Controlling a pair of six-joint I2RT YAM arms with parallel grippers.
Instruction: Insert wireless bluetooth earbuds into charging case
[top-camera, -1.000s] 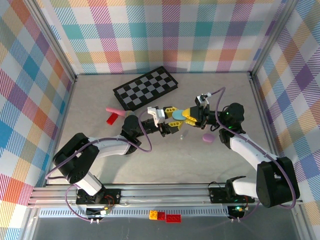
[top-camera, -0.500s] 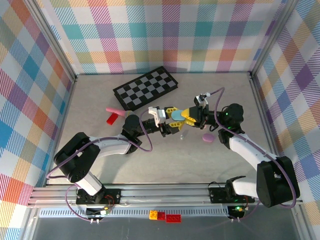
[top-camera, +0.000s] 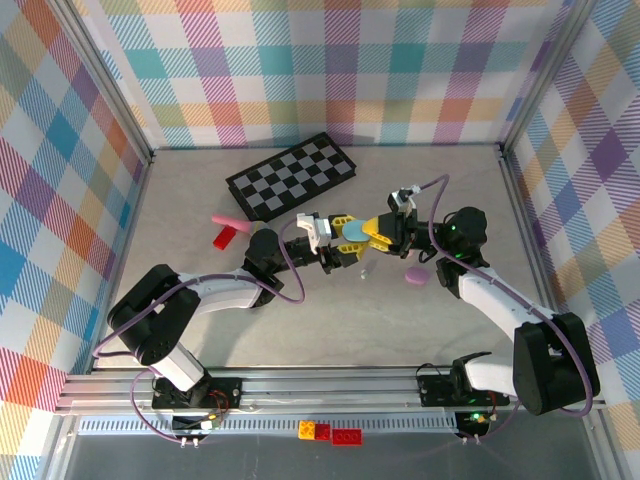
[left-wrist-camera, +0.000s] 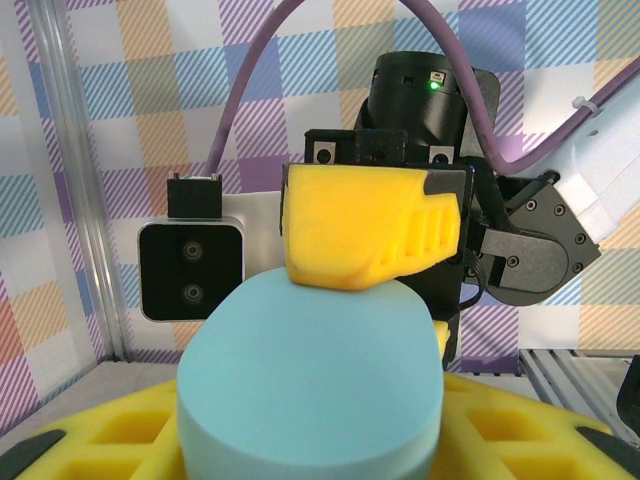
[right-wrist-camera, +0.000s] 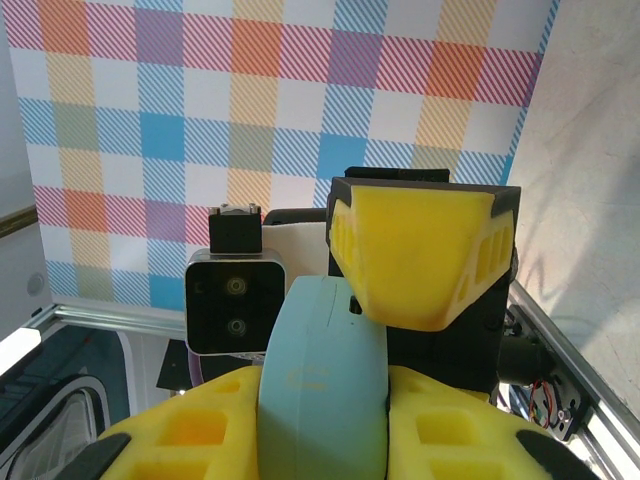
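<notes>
- The left pincer (top-camera: 344, 237) and right pincer (top-camera: 373, 233) met nose to nose above the middle of the desk (top-camera: 300, 330), and each was closed on an opposite end of the blue case (top-camera: 353, 231).
- In the wrist views the case sat between each pincer's own yellow fingers, with the other pincer's finger pressed on its far end.
- The case looked shut, showing only a seam line and no open lid. I could not tell whether anything was inside it.
- A tiny pale speck, likely a bud (top-camera: 363, 270), lay on the desk just on the arm-base side of the pincers, touched by neither.
- By my reading the task was at an early stage: the case was held but not yet opened, and no bud had been picked up or seated.
- A purple case (top-camera: 416, 275) lay near the right pincer, beside its arm, and could be knocked if that arm swung low.
- The chessboard (top-camera: 292, 176) lay beyond the left pincer, a little apart from it.
- The walls (top-camera: 330, 70) stood well apart from both pincers.
- The desk towards the arm bases was mostly bare, so that seemed the freest way to move.
</notes>
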